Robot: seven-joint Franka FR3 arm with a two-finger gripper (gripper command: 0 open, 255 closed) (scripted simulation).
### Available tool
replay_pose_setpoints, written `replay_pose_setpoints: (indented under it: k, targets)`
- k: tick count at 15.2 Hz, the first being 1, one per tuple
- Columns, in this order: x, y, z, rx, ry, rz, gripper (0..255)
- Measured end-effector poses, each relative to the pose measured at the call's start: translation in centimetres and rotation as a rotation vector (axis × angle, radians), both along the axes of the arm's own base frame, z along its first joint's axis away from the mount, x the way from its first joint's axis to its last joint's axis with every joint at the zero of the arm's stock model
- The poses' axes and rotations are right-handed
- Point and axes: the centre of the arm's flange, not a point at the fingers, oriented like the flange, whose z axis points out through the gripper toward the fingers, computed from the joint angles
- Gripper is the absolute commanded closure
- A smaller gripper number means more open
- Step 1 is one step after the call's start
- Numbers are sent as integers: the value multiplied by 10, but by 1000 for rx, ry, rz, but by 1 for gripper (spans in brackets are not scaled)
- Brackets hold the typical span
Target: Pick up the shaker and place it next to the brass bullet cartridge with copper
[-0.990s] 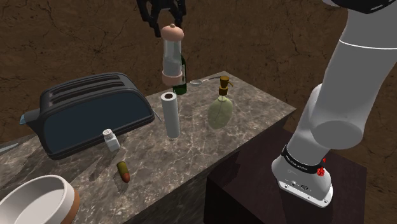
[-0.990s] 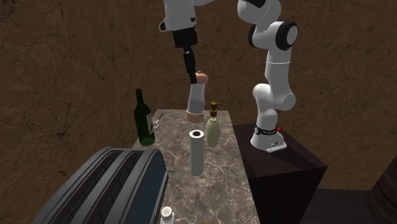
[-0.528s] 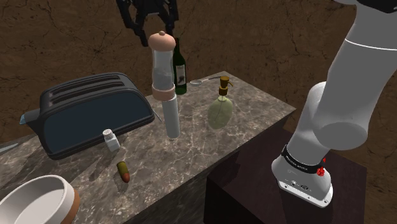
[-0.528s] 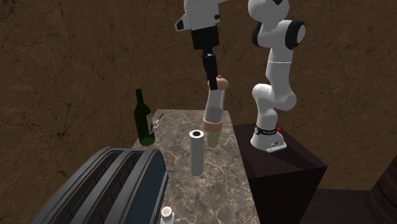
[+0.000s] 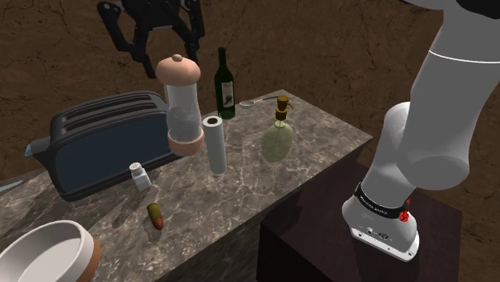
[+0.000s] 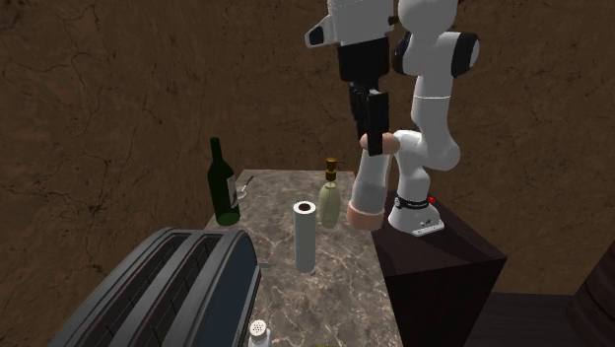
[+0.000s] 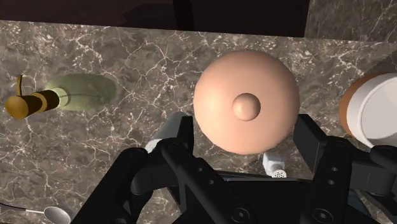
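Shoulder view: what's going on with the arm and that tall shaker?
The all-black gripper is shut on the peach domed cap of the tall clear shaker, holding it in the air over the dark marble counter, slightly tilted. The small brass bullet cartridge sits apart from it, toward the shoulder view's lower left, in front of a small white shaker that stands by the dark toaster. The shaker has not yet been set down next to the cartridge.
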Motion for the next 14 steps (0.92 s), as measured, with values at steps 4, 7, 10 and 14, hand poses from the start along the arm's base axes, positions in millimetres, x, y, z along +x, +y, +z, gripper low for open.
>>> replay_pose_setpoints:
  k: [4,7,10,14]
  targets:
    - [-27,49,-1,0,0,0,255]
    - [-45,80,-3,0,0,1,255]
    - [-48,85,-17,0,0,-1,255]
    - [-50,87,-39,-1,0,-1,255]
